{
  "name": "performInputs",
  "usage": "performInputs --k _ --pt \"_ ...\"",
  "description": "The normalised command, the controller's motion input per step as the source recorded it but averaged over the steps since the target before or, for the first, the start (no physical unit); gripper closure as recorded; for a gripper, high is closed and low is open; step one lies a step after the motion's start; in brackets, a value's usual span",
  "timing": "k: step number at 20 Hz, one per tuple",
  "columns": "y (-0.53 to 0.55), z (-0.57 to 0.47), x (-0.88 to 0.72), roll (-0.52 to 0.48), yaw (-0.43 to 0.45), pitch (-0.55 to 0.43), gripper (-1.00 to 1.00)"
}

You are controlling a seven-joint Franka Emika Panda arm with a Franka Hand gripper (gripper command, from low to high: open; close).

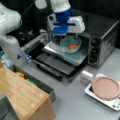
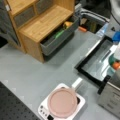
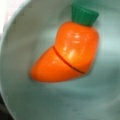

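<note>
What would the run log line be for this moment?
gripper: above teal bowl | toy carrot: inside bowl | bowl: on toaster oven tray | oven door: open | pink pan: on white burner

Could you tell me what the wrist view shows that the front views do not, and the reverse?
Only the wrist view shows the carrot close up: its green top and the cut line across it. Only the front views show the gripper above the bowl, the toaster oven, the pink pan and the wooden cabinet. All views share carrot and bowl.
</note>
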Motion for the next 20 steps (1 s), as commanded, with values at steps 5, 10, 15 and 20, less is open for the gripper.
performInputs --k 5,10,15,20 --pt "-0.3 0.03 0.02 0.031 0.293 0.066 -1.0" --pt "-0.31 0.04 0.06 -0.007 0.349 0.038 -1.0" --pt "-0.32 0.07 0.15 -0.059 0.407 0.005 -1.0" --pt "-0.3 0.07 0.2 -0.037 0.514 -0.083 -1.0"
